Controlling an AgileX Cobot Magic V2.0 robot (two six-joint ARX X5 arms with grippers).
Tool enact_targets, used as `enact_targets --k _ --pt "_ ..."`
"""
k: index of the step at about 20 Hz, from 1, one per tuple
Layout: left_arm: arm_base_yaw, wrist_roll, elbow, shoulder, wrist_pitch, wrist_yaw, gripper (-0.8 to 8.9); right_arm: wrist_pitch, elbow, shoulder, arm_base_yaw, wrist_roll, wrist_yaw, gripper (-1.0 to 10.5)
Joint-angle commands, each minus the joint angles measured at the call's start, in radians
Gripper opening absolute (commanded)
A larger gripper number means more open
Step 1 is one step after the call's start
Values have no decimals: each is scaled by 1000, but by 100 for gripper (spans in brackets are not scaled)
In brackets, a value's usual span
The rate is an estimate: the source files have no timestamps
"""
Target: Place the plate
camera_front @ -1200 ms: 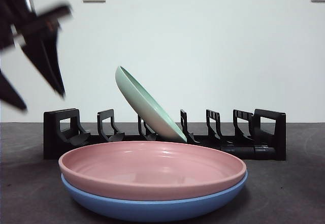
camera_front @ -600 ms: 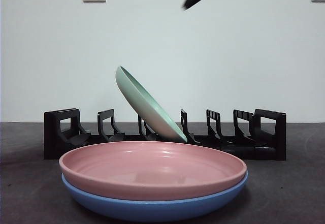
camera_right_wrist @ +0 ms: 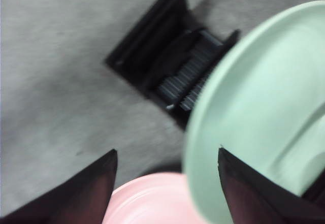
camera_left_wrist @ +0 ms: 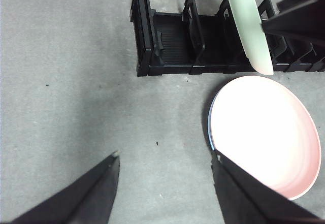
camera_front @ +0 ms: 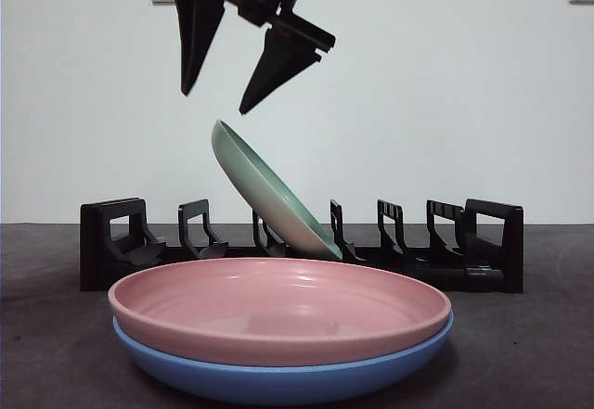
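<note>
A pale green plate leans tilted in the black dish rack, its rim up to the left. A pink plate lies stacked on a blue plate in front of the rack. My right gripper is open and hangs just above the green plate's upper rim, touching nothing. In the right wrist view the gripper has the green plate close beside it, over the rack. My left gripper is open and empty, high over bare table to the left of the rack.
The rack has several free slots on both sides of the green plate. The pink plate lies close to the rack's front. The right arm's dark body shows over the rack in the left wrist view. A white wall stands behind the table.
The arm at the front view's left edge has gone out of view. The right gripper came in from the upper right and moved down to just above the green plate. The plates have not moved.
</note>
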Motion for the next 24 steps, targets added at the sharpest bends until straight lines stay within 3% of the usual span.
enact_targets --k 1,13,24 --pt "-2 6 21 3 8 0 280 25 31 37 5 -21 7 279" --pt "-1 6 21 3 17 0 280 56 31 100 -19 -29 -9 235" --pt "-1 6 21 3 16 -2 280 51 31 108 -16 -25 -37 18"
